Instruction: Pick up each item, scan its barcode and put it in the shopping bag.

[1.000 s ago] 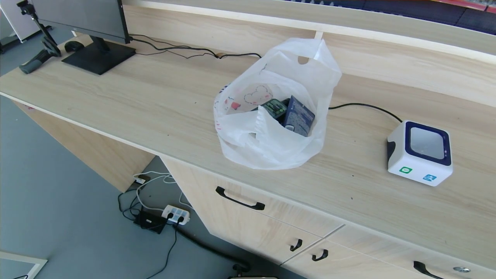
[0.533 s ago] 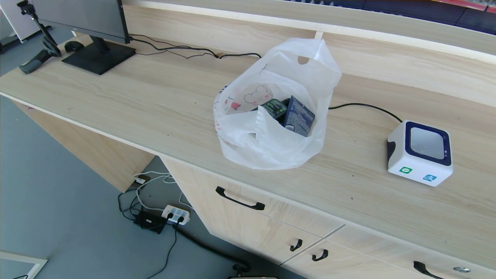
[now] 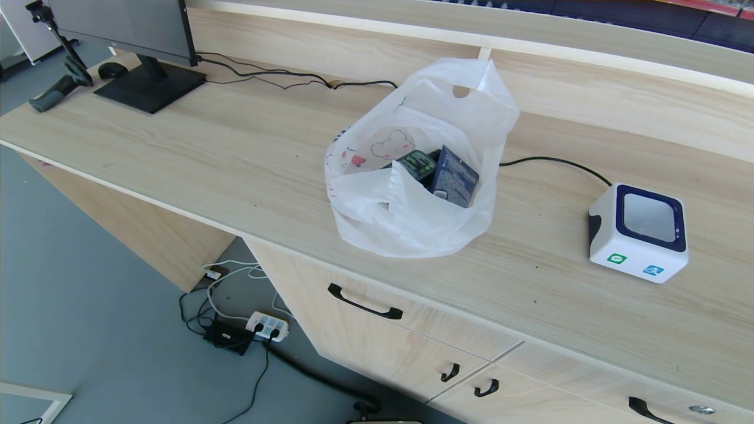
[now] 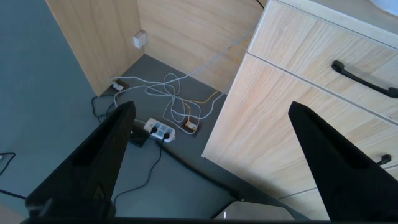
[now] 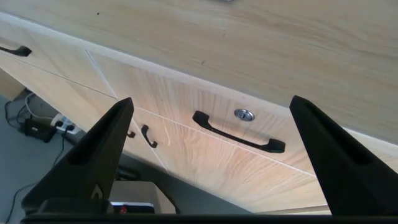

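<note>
A white plastic shopping bag (image 3: 412, 176) stands open in the middle of the wooden counter (image 3: 235, 159). Inside it lie a dark blue box (image 3: 453, 176) and a dark green packet (image 3: 417, 164). A white barcode scanner (image 3: 639, 231) with a dark window sits on the counter to the right of the bag, its cable running back. My left gripper (image 4: 208, 155) hangs open below the counter's front, over the floor beside the drawers. My right gripper (image 5: 208, 149) is open too, low in front of the drawer fronts, nothing between its fingers.
A monitor on a black stand (image 3: 147, 76), a mouse (image 3: 112, 69) and a handheld device (image 3: 56, 91) occupy the counter's far left. Cables (image 3: 283, 76) trail along the back. A raised ledge (image 3: 530, 53) backs the counter. Drawers with black handles (image 3: 365, 303) lie below; a power strip (image 3: 268, 325) sits on the floor.
</note>
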Available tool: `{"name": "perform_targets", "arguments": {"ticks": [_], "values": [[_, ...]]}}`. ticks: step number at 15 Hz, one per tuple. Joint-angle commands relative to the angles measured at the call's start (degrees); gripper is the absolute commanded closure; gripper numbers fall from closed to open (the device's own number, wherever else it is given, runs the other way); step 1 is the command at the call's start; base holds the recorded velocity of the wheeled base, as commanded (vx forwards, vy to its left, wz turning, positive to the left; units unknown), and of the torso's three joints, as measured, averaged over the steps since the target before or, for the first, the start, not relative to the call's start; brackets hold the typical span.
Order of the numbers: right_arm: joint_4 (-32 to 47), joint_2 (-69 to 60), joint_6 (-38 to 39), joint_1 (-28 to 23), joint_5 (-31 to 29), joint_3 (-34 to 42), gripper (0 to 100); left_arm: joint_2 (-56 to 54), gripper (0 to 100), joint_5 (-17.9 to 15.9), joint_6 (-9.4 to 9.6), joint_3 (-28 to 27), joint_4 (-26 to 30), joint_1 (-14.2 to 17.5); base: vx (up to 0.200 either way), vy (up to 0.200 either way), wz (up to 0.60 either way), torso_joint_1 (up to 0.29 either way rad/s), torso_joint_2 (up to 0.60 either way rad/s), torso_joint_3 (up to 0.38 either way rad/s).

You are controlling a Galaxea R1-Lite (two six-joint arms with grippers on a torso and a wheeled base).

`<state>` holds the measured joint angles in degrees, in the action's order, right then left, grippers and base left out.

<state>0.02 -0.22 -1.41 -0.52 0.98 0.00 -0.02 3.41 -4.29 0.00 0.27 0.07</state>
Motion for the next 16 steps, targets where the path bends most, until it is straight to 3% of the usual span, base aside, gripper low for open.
{"name": "perform_targets", "arguments": {"ticks": [1, 6, 16], "values": [[-0.02, 0.22, 0.18, 0.0, 0.08, 0.0, 0, 0.02, 0, 0.01, -0.02, 0.0, 0.0, 0.01, 0.0, 0.0, 0.0, 0.0, 0.0, 0.0], [-0.02, 0.22, 1.85, 0.0, -0.1, 0.0, 0, 0.02, 0, 0.01, -0.02, 0.0, 0.0, 0.01, 0.0, 0.0, 0.0, 0.0, 0.0, 0.0], [-0.29, 0.22, -3.33, 0.0, -0.1, -0.09, 0, 0.02, 0, 0.01, -0.02, 0.0, 0.0, 0.01, 0.0, 0.0, 0.0, 0.0, 0.0, 0.0]]}}
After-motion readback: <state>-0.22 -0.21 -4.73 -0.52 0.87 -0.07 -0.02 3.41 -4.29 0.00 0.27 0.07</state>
